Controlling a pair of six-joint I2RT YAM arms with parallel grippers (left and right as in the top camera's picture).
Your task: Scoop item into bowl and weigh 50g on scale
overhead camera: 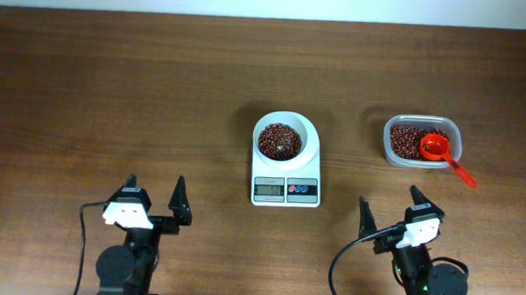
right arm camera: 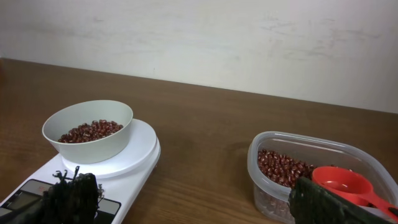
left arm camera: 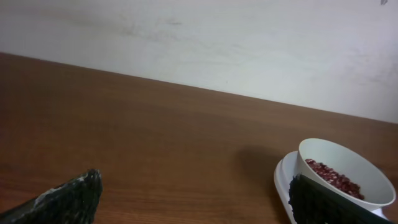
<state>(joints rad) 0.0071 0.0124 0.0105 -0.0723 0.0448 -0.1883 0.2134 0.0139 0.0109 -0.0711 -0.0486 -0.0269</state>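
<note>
Your tabletop carries everything in one row, with both arms parked along its 6 o'clock edge.

The left end effector sits at about 8 o'clock from the scale. Its fingers are spread wide and it has hold of nothing. The right end effector sits at about 4 o'clock from the scale, equally wide open and equally empty. Neither touches any object, which I judge keeps stray weight off the reading.

The scale lies mid-table with its display and buttons facing 6 o'clock, towards the arms, so the reading faces the cameras. You cannot make out the digits in any view, so 50g cannot be confirmed.

The clear tub stands at 3 o'clock from the scale, well apart from it and within the right arm's side.

The bowl sits upright on the scale's platform, centred, so whatever goes in is weighed directly.

The red scoop rests inside the tub. Its cup lies on the beans and looks empty in the right wrist view. Its handle sticks out over the rim towards 4 o'clock, which offers the right end effector an easy grip.

The beans partly fill the bowl, with more of them in the tub. Judging from that, scooping is well along or finished.
</note>
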